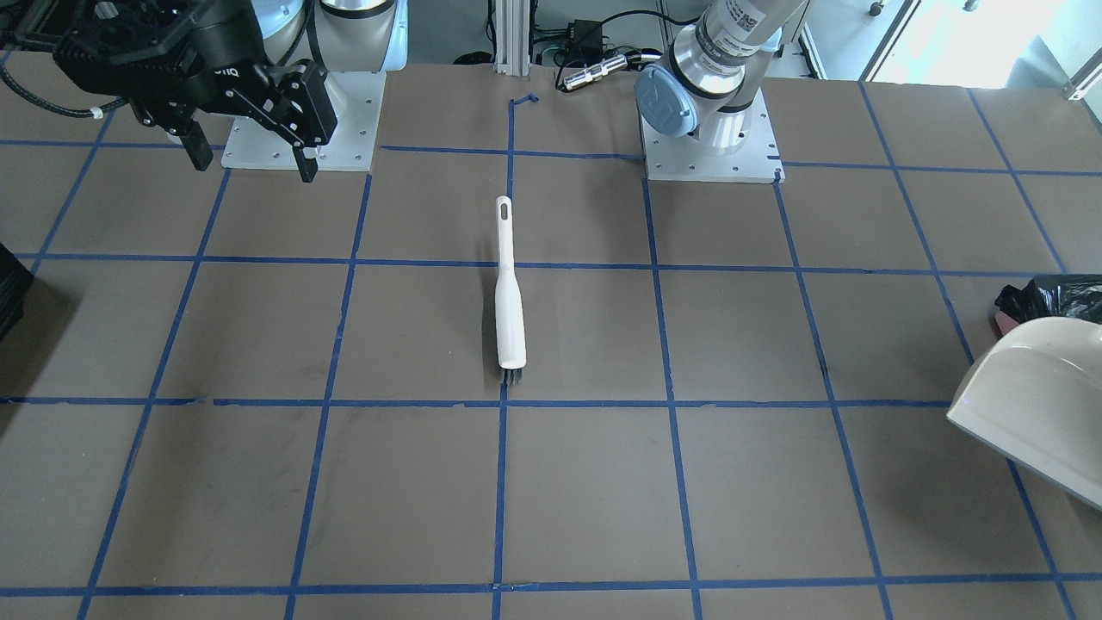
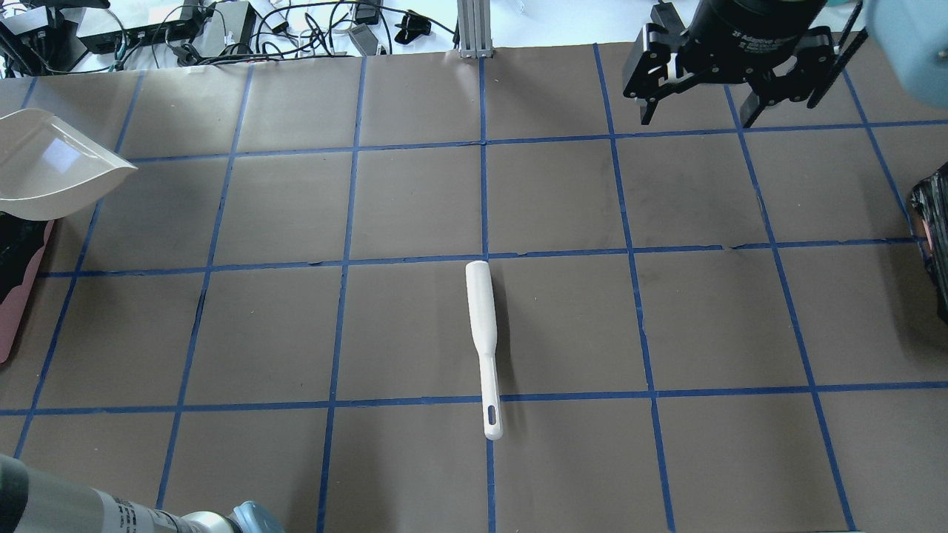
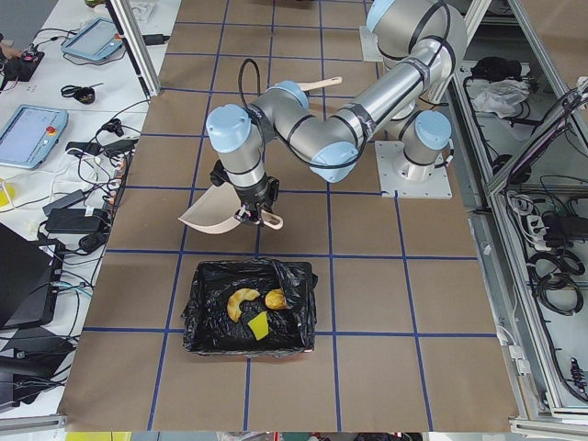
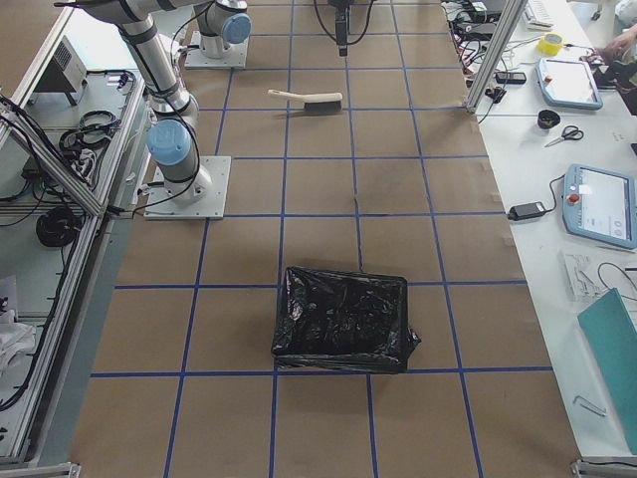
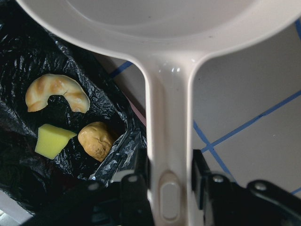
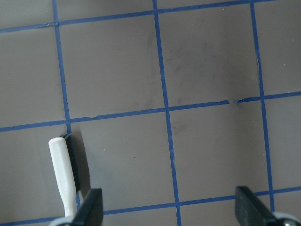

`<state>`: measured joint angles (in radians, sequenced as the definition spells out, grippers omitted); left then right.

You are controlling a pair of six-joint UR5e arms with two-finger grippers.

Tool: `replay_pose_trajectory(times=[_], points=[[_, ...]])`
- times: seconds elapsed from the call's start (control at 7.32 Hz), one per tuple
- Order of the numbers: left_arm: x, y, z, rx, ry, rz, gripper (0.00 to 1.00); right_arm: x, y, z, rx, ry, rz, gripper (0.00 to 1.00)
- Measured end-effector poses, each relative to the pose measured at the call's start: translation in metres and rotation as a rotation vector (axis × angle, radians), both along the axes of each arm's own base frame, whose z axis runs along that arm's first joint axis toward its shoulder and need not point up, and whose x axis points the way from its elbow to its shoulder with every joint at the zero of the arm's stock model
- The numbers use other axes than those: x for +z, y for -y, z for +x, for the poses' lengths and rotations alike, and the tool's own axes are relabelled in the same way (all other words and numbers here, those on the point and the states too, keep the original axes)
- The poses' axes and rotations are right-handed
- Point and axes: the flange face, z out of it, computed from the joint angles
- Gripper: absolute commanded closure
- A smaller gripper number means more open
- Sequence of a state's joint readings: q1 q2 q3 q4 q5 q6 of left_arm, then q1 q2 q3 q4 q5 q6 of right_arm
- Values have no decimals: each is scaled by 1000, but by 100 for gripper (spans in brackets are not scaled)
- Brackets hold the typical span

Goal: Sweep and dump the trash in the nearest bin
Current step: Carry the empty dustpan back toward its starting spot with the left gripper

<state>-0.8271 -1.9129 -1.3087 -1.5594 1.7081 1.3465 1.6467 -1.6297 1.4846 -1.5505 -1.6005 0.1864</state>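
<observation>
My left gripper is shut on the handle of a cream dustpan and holds it in the air by the bin's edge. The pan also shows in the exterior left view. The bin is pinkish, lined with a black bag. In it lie the croissant piece, the yellow wedge and the brown roll. A white brush lies flat mid-table. My right gripper is open and empty, raised far from the brush.
A second black-bagged container stands at the table's end on my right, and it also shows at the overhead view's right edge. Blue tape lines grid the brown table. Both arm bases stand at the robot's side of the table.
</observation>
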Motion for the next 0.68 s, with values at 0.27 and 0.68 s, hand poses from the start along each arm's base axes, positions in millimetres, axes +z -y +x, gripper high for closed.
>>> replay_pose_trajectory(times=[0.27,0.68], points=[[-22,0,-14,50,-2,-9,100,-7,-16,-1,1,1,-22,0],[-39,15,-93,153,29,-20,100,-9,-14,-3,3,-6,-36,0]])
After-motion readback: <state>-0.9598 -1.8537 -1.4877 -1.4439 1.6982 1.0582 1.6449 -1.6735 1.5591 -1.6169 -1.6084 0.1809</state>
